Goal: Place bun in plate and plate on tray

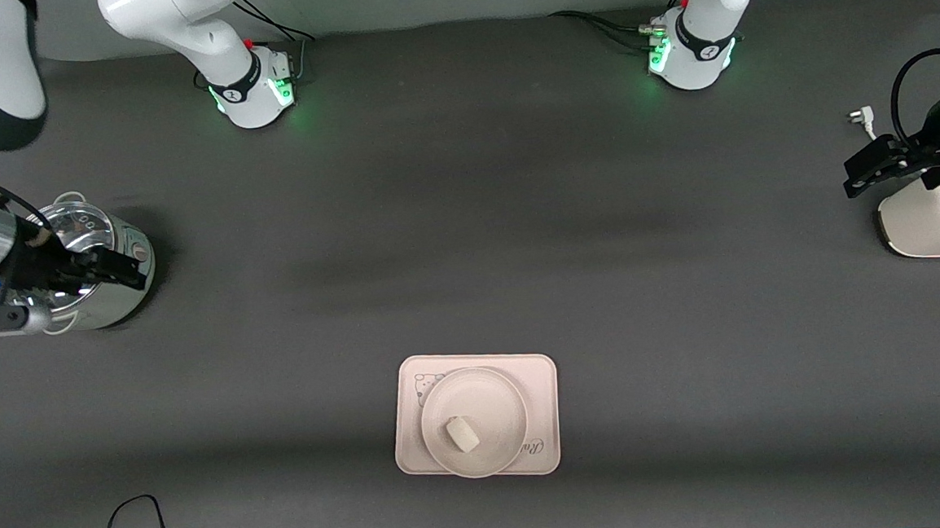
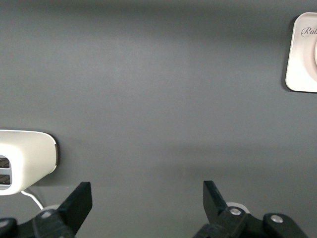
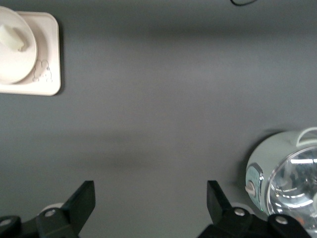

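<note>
The bun point(image 1: 463, 433) lies in the plate point(image 1: 494, 393), and the plate sits on the tray point(image 1: 539, 374), which is on the table point(image 1: 467, 215) near the front camera. The left gripper point(image 2: 146, 208) hangs over the left arm's end of the table, above a white appliance point(image 1: 924, 224), fingers spread, holding nothing. The right gripper point(image 3: 151, 208) hangs over the right arm's end, above a pale green pot point(image 1: 107, 262) with a glass lid, fingers also spread and empty.
</note>
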